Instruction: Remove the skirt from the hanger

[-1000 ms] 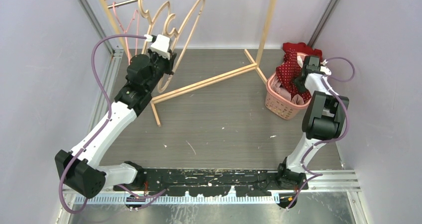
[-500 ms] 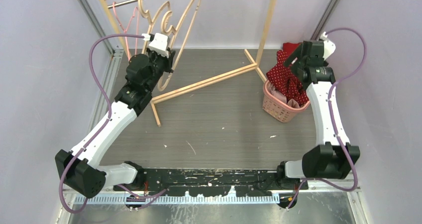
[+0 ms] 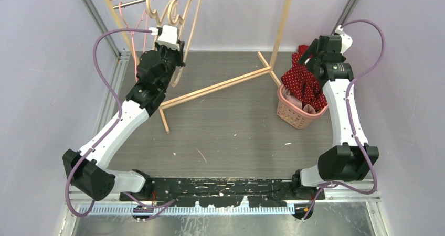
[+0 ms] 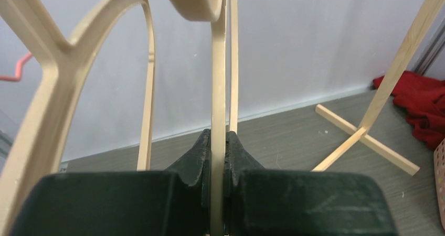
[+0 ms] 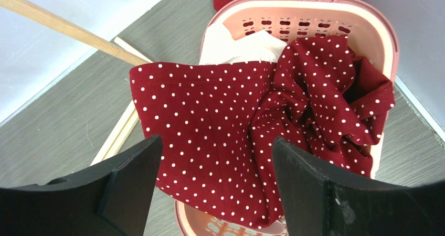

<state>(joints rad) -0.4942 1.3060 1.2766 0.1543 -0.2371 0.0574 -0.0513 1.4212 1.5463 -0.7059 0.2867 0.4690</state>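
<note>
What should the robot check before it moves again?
1. Skirt off the hanger: ok, it lies in the pink basket.
2. Right gripper empty: ok, jaws open above the skirt.
3. Left gripper holding the hanger: ok, shut on its wooden bar.
4. Skirt fully inside the basket: not ok, part drapes over the rim.
5. Hanger hooked on the rail: cannot tell.
</note>
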